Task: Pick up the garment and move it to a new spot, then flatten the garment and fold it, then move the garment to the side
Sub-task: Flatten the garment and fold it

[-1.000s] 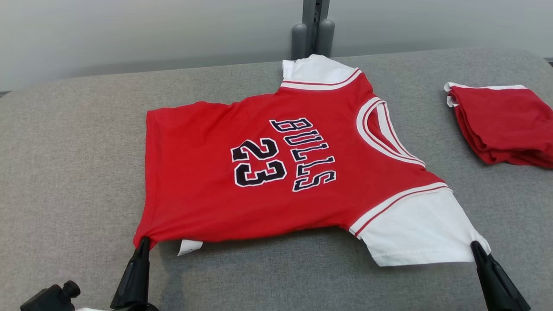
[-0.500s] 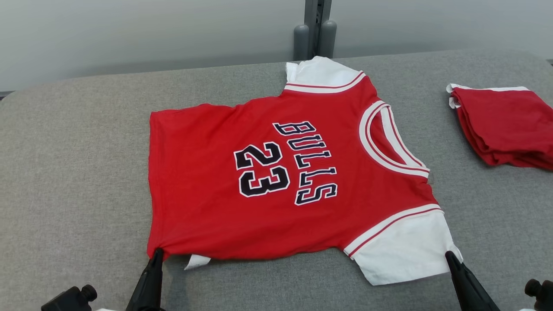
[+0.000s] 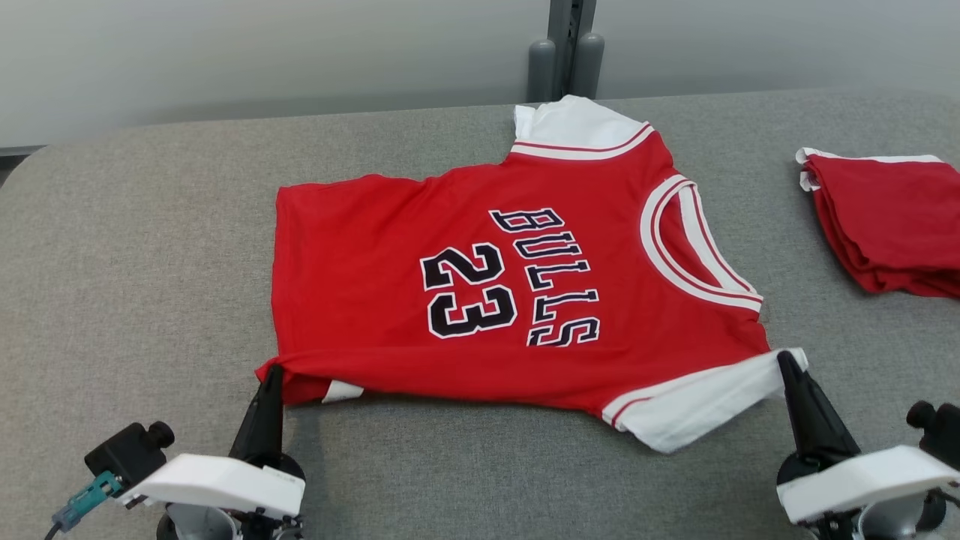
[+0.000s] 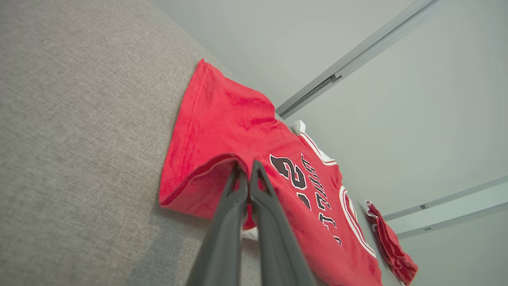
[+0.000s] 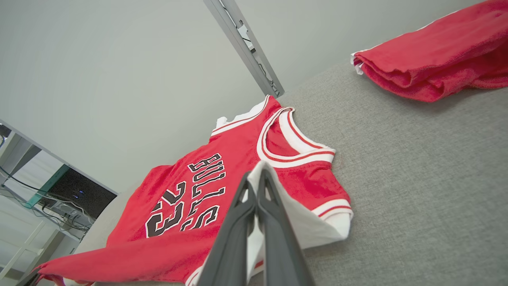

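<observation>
Head view: the red short-sleeved jersey [image 3: 487, 300] with white sleeves and black "BULLS 23" lettering lies chest-up near the middle of the grey fabric-covered tabletop [image 3: 150, 225]. Its neckline points to my right and its far sleeve reaches the grey post [image 3: 566, 56] at the back edge. A folded red garment with white trim [image 3: 892, 225] sits well apart at the far right.

The left claw [image 3: 271, 375] is at the near hem corner and the right claw [image 3: 785, 360] at the near white sleeve. A small white label [image 3: 341, 391] pokes out under the hem just beside the left claw.

Left wrist view adds grip detail: the left claw [image 4: 246, 167] has its fingers pressed together on the hem of the jersey [image 4: 222, 119], and the red cloth curls over at the pinch.

Right wrist view: the right claw [image 5: 254, 176] is closed the same way on the white sleeve edge, which hangs off the fingers clear of the tabletop. Here I also see the folded stack [image 5: 436, 59] from its side, layers showing.
</observation>
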Robot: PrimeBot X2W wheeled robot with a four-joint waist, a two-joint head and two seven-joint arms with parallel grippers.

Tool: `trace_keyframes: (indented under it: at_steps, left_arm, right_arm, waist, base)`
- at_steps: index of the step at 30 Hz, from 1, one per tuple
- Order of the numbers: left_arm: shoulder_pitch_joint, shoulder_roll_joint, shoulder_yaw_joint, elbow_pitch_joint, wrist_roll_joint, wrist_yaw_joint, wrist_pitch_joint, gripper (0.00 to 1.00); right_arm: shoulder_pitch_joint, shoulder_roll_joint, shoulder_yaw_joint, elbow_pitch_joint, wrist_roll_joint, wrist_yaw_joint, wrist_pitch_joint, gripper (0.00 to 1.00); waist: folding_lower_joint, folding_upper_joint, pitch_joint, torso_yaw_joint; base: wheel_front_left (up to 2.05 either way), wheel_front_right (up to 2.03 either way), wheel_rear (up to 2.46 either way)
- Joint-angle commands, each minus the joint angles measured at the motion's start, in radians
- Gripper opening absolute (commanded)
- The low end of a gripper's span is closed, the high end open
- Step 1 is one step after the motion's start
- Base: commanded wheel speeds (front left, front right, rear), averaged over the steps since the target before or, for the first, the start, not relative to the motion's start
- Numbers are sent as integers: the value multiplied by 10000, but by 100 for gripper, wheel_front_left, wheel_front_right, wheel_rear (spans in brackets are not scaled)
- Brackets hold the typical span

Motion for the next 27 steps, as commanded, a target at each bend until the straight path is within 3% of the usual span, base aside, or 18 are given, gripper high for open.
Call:
trace_keyframes:
  at_steps: [1, 12, 27]
  left_arm:
    - [-502, 1, 82, 420, 58, -55, -143, 0]
    - [-2775, -180, -116, 3139, 389, -390, -487, 0]
    - [-4017, -311, -342, 4705, 501, -725, -663, 0]
  right_arm:
    - [-570, -12, -40, 380, -77, 4, -150, 0]
    - [-3694, 135, 33, 3384, -344, 4, -992, 0]
    - [-6250, 79, 90, 6642, -694, 4, -1339, 0]
  waist:
    - [0, -1, 97, -22]
    - [0, -1, 703, 15]
    - [0, -1, 1160, 138]
  base:
    - [0, 0, 0]
    - [0, 0, 0]
    - [0, 0, 0]
